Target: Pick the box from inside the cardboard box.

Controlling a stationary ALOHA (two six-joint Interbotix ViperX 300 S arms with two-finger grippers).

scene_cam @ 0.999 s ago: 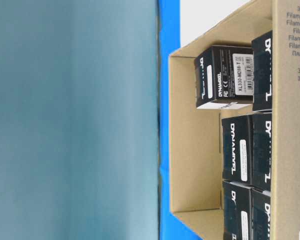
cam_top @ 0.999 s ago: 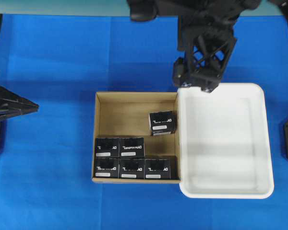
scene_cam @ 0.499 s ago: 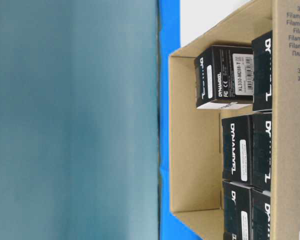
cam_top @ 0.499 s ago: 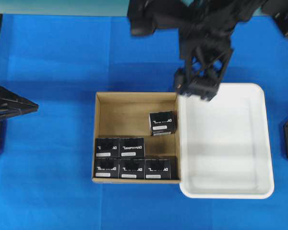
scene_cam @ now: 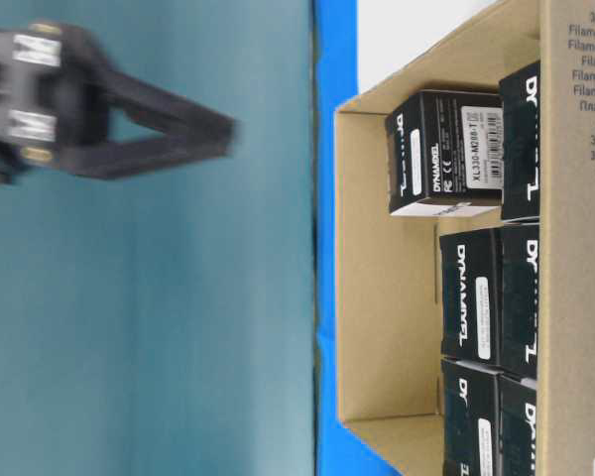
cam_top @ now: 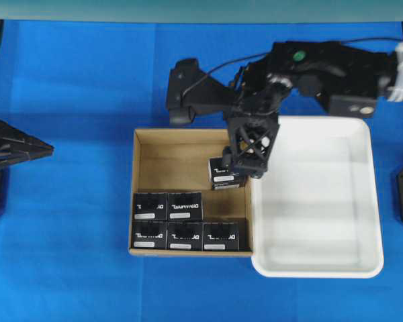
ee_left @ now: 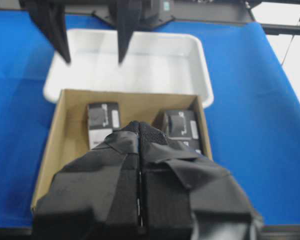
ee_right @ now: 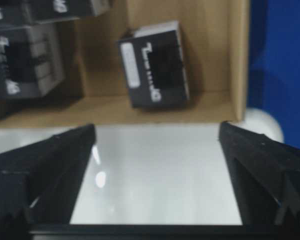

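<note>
Looking down from the overhead view, you have the right gripper [cam_top: 245, 168] at the frame's centre, over the seam between the cardboard box [cam_top: 140, 194] and the white tray [cam_top: 369, 201]. Its fingers [ee_right: 50, 165] stand wide apart and hold nothing; the right wrist view shows only the tray floor between them. The box [cam_top: 223, 176] sits alone against the carton's right wall, toward the upper right of the carton, partly covered by the gripper in the overhead view. The fingers do not touch it. Five matching black boxes [cam_top: 168, 204] are packed in two rows along the carton's lower edge, well apart from the lone one. Your left gripper [ee_left: 140, 145] is parked at the left edge of the overhead frame, fingers pressed together. Carton and tray rest touching on the blue surface [cam_top: 67, 80].
</note>
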